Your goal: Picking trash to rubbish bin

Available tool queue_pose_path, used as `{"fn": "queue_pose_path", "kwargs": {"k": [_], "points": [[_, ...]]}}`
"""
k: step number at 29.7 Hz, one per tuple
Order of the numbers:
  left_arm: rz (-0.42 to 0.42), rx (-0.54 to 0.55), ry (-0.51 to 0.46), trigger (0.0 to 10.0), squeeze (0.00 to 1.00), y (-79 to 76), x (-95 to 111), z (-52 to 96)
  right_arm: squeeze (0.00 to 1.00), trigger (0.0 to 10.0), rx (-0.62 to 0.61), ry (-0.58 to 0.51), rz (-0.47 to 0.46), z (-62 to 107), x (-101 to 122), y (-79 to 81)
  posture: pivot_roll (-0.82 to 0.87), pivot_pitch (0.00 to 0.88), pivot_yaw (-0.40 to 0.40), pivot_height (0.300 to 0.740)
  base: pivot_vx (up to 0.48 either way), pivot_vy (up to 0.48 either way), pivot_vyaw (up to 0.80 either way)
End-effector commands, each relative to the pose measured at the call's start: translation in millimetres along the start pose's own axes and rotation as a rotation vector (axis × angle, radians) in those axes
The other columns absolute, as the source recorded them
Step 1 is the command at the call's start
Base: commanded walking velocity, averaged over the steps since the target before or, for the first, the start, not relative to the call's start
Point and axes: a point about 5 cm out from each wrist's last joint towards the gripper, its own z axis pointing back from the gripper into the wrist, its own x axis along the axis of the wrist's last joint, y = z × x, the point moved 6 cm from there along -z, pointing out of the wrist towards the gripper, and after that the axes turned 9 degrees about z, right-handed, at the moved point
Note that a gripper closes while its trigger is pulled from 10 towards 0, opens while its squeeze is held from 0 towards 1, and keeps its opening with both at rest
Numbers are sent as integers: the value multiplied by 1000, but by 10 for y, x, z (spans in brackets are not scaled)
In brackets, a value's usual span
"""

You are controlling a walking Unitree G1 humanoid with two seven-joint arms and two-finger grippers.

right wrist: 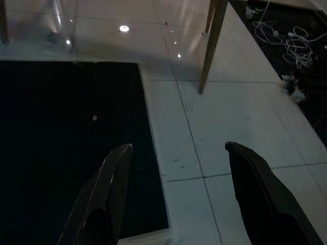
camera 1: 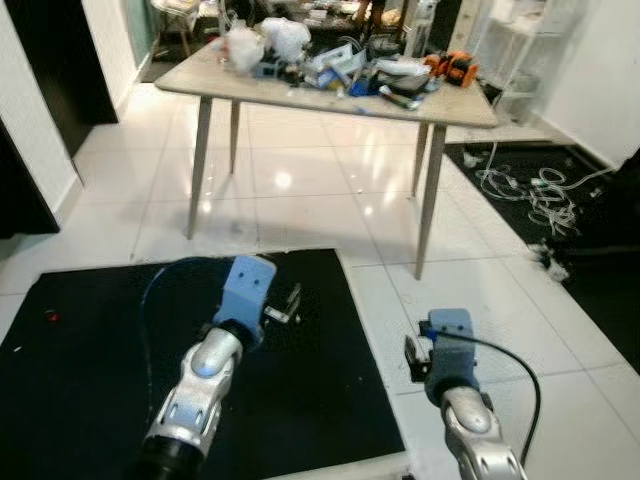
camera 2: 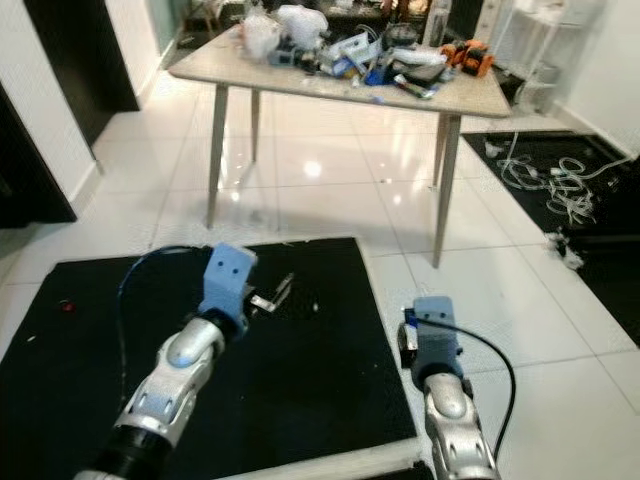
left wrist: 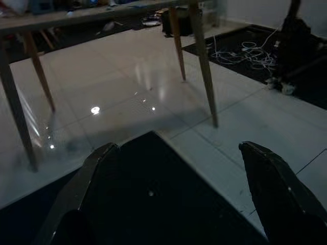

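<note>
Standing before a black mat on white tile floor, we list what is in reach of the head views.

Left gripper: raised over the mat, fingers spread wide, nothing between them. Its wrist view looks across the mat's far corner toward the table legs.

Right gripper: held low over the tile just right of the mat, fingers likewise spread and empty.

Table: pale top on slanted legs, just beyond the mat. On it, a heap of clutter that includes white crumpled bags and an orange item; which pieces count as trash we cannot tell.

Mat surface: a small red speck near its left edge and a few pale flecks, too small to identify.

Cables: a white tangle on a dark rug to the right, well apart from both arms.

Progress, as we judge it: nothing is gripped and nothing carried. The likeliest trash lies on the table, still to be approached. Picking up, finding the bin and dropping off all remain.
</note>
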Motion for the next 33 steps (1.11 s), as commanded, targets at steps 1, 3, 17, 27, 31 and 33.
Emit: {"fn": "queue_pose_path", "kwargs": {"k": [1, 3, 17, 27, 31, 33], "points": [[14, -7, -2, 10000, 0, -19, -9, 17, 0, 10000, 18, 26, 12, 11, -59, 57, -95, 63, -22, 740, 0, 0, 0], [24, -10, -4, 10000, 0, -32, -6, 18, 0, 10000, 21, 24, 14, 13, -57, 68, -95, 63, -22, 740, 0, 0, 0], [32, -51, -35, 10000, 0, -105, 62, 2, 0, 10000, 23, 5, 27, -11, -1, 55, -98, 55, -23, 740, 329, 0, 0], [28, -56, -35, 10000, 0, -117, 53, 7, 0, 10000, 23, 4, 23, -15, -4, 53, -97, 49, -28, 740, 400, 0, 0], [26, -58, -35, 10000, 0, -126, 50, 7, 0, 10000, 21, 6, 17, -19, -4, 49, -95, 44, -31, 740, 398, 0, 0], [24, -60, -34, 10000, 0, -131, 44, 9, 0, 10000, 21, 10, 11, -20, -11, 48, -95, 42, -32, 740, 398, 0, 0]]}}
